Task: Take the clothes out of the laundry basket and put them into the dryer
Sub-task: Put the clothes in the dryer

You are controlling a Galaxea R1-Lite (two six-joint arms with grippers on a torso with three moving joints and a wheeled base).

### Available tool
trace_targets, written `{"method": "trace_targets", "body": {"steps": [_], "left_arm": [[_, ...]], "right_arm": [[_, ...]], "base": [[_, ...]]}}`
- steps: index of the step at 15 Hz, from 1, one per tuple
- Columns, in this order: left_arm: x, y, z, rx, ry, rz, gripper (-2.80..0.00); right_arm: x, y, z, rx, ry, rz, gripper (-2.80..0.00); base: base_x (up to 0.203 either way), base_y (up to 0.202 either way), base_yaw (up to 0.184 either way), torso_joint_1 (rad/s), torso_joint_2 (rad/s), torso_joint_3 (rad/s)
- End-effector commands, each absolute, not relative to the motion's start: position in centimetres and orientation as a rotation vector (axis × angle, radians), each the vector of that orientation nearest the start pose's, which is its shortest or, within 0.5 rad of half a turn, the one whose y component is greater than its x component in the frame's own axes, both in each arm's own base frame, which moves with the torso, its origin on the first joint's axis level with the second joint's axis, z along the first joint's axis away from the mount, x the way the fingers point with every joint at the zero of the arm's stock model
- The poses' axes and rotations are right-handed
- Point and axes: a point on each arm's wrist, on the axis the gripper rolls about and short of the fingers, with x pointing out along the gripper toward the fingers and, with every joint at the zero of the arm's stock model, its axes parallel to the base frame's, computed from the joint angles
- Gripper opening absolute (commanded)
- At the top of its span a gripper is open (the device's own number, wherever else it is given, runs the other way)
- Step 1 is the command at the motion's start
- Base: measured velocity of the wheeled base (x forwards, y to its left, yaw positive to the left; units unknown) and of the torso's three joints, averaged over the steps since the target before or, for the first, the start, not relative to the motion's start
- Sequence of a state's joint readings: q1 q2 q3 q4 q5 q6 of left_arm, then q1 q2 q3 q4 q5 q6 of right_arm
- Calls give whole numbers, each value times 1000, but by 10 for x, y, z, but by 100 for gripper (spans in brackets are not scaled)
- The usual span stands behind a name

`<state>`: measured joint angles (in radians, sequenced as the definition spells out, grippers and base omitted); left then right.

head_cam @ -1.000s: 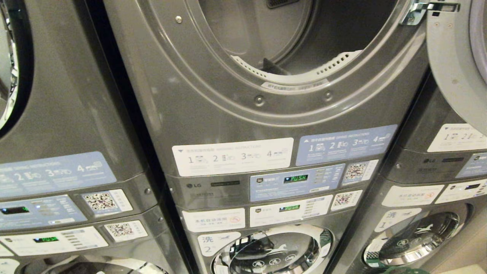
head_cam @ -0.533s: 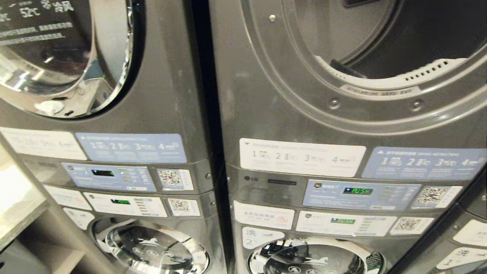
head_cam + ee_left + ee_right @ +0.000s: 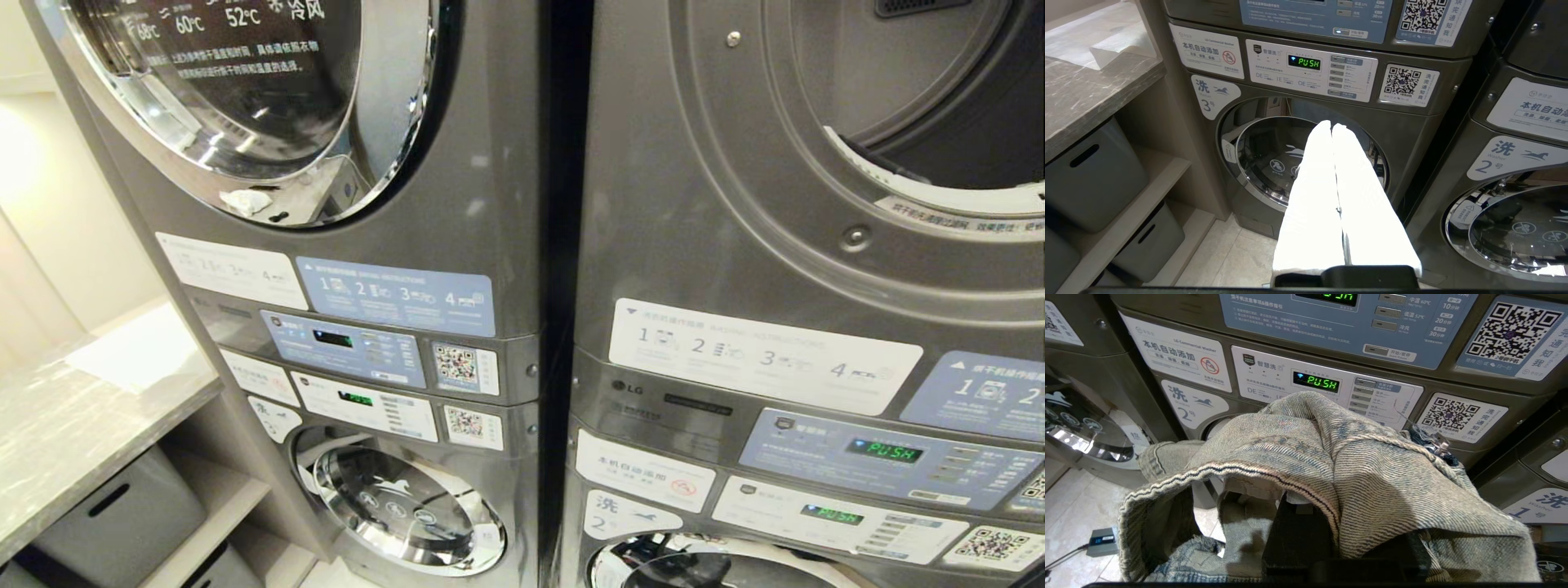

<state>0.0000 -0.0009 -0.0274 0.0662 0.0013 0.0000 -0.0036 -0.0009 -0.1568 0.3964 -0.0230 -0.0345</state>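
The dryer (image 3: 735,204) is the upper machine of the right-hand stack in the head view, with its round opening (image 3: 947,106) uncovered and the drum dark inside. A faded blue denim garment (image 3: 1355,457) lies draped over my right gripper (image 3: 1306,522), which is shut on it; the fingers are hidden under the cloth. It hangs low in front of the control panels of washer number 2. My left gripper (image 3: 1332,125) is shut and empty, low in front of the door of washer number 3 (image 3: 1265,163). The laundry basket is out of view.
A second stack stands to the left, its dryer door (image 3: 245,98) closed. Further left is a grey stone counter (image 3: 65,425) with grey bins (image 3: 1090,179) on shelves below. A small grey box with a cable (image 3: 1102,539) lies on the tiled floor.
The head camera has swung to the left: the open dryer has slid to the right edge, and the left stack and the counter have come into view. Neither arm shows any movement.
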Motion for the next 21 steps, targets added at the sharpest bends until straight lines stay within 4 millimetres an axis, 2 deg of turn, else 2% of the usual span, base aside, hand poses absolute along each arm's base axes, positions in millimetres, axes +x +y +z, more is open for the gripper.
{"method": "trace_targets", "body": {"steps": [1, 3, 5, 7, 9, 12, 14, 16, 18, 20, 21], "left_arm": [[-25, 0, 76, 0, 37, 2, -280], [-25, 0, 76, -2, 38, 2, -280], [-25, 0, 76, -3, 38, 2, -280], [-25, 0, 76, 2, 40, 2, -280], [-25, 0, 76, 0, 37, 2, -280], [-25, 0, 76, 0, 37, 2, -280], [-25, 0, 76, 0, 37, 2, -280], [-25, 0, 76, 0, 37, 2, -280], [-25, 0, 76, 0, 37, 2, -280], [-25, 0, 76, 0, 37, 2, -280], [-25, 0, 76, 0, 37, 2, -280]], "right_arm": [[-40, 0, 77, -52, 241, -19, -280], [-41, 0, 85, -58, 194, -13, -280], [-43, 1, 116, -64, 42, 16, -280], [-38, 1, 156, -74, 6, 40, -280], [-13, 1, 223, -80, -11, 56, -280], [45, 1, 330, -90, -114, 64, -280], [86, 1, 392, -95, -225, 60, -280], [126, 1, 440, -97, -333, 37, -280], [178, 0, 470, -93, -399, -6, -280], [230, -2, 478, -92, -458, -65, -280], [259, -3, 473, -103, -508, -105, -280]], "base": [[0, 0, 0, 0, 0, 0], [0, 0, 0, 0, 0, 0], [0, 0, 0, 0, 0, 0], [0, 0, 0, 0, 0, 0], [0, 0, 0, 0, 0, 0], [0, 0, 0, 0, 0, 0], [0, 0, 0, 0, 0, 0], [0, 0, 0, 0, 0, 0], [0, 0, 0, 0, 0, 0], [0, 0, 0, 0, 0, 0], [0, 0, 0, 0, 0, 0]]}}
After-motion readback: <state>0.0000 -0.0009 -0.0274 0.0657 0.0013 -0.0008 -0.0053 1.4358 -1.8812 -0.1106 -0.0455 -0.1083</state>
